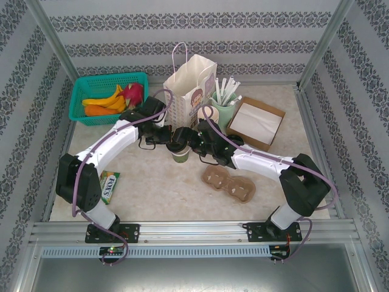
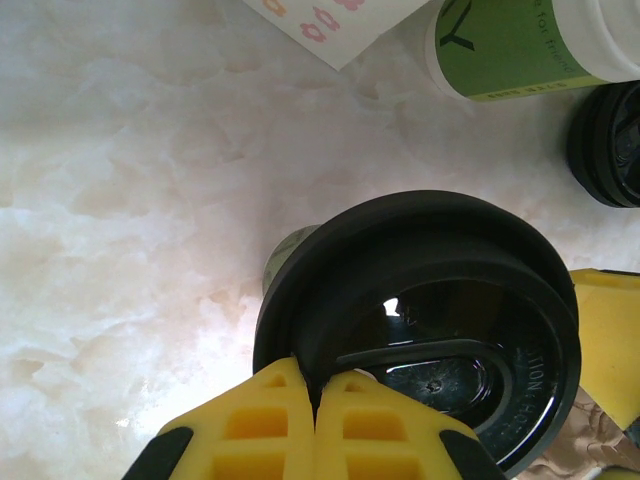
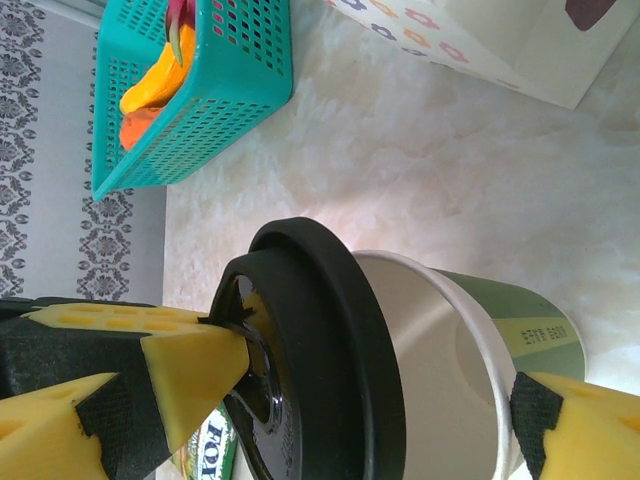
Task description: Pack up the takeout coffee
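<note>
Marble tabletop [image 1: 158,182] — paper bag [image 1: 191,85] behind takeout coffee [image 1: 180,152]

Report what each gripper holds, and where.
Only the lid looks gripped. The left gripper, shut, holds the lid of the takeout coffee tilted over the open cup; the right gripper stands open by it.

**Legible lettering**
"FOX'S" is printed on the green packet [image 1: 109,186]; the raised letters "TION" can be read on the black lid [image 2: 420,250] of the takeout coffee [image 3: 470,340].
</note>
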Available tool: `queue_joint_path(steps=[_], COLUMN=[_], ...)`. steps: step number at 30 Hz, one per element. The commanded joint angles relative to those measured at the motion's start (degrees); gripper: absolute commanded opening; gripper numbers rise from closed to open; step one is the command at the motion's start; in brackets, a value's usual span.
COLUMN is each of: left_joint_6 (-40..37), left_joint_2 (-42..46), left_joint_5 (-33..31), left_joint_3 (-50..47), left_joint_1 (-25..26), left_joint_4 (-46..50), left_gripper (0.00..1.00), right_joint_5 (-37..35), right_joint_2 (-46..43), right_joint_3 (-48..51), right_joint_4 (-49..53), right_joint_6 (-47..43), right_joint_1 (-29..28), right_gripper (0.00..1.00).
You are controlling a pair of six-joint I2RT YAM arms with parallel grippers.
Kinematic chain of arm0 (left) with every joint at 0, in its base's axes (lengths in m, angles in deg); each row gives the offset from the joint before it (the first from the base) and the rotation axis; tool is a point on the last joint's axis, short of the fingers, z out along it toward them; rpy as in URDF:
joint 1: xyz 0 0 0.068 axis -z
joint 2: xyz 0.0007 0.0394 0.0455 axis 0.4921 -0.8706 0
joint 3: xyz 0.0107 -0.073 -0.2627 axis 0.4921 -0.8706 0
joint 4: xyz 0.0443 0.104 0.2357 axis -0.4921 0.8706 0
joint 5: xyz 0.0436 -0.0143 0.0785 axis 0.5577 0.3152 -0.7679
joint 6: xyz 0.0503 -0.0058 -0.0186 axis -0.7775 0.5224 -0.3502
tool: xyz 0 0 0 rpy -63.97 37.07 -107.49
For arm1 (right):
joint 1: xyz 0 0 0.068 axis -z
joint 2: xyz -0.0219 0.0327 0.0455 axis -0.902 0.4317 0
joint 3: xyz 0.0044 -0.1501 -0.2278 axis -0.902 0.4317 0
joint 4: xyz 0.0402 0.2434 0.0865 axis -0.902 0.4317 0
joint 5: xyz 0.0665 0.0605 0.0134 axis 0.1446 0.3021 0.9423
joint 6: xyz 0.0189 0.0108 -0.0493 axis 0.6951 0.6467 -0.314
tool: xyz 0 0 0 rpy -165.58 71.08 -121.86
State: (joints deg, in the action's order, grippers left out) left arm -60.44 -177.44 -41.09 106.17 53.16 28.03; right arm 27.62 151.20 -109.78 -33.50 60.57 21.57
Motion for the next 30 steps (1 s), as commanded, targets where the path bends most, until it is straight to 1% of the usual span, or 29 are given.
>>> queue_joint_path(steps=[1,10,15,17,19,24,30], left_joint_6=[-1.3,-1.3,-1.3,-0.7,-0.5,-0.7,-1.7], left_joint_2=[-1.0,-1.9,-3.1,-3.9,-5.1,-6.4,-6.4], left_joint_5=[0.1,0.7,-0.9,0.7,0.8,-3.3,-4.7], left_joint_3=[0.1,-0.6,-1.6,-3.1,-3.7,-3.2,-2.6], left_joint_1=[0.9,1.7,2.2,2.8,3.5,4.4,4.4], left_joint_4=[-0.8,-1.7,-1.9,-3.1,-3.4,-2.6,-1.3], left_gripper=[0.0,0.0,0.0,0.0,0.0,0.0,0.0], right_joint_5=[1.3,1.8,2.0,2.0,2.0,1.7,-0.3], right_joint_2=[1.1,1.8,1.9,1.9,1.9,0.8,-3.8], right_joint_3=[0.6,0.6,0.9,1.2,1.3,2.2,5.3], right_joint_4=[-2.0,-2.7,-3.2,-3.8,-3.9,-4.8,-1.8], right_joint_6=[0.9,1.2,1.5,1.6,1.6,1.4,-1.8], right_joint_1=[0.7,0.6,0.6,0.6,0.6,0.7,2.0], right_gripper=[0.98,0.98,0.98,0.98,0.97,0.97,0.95])
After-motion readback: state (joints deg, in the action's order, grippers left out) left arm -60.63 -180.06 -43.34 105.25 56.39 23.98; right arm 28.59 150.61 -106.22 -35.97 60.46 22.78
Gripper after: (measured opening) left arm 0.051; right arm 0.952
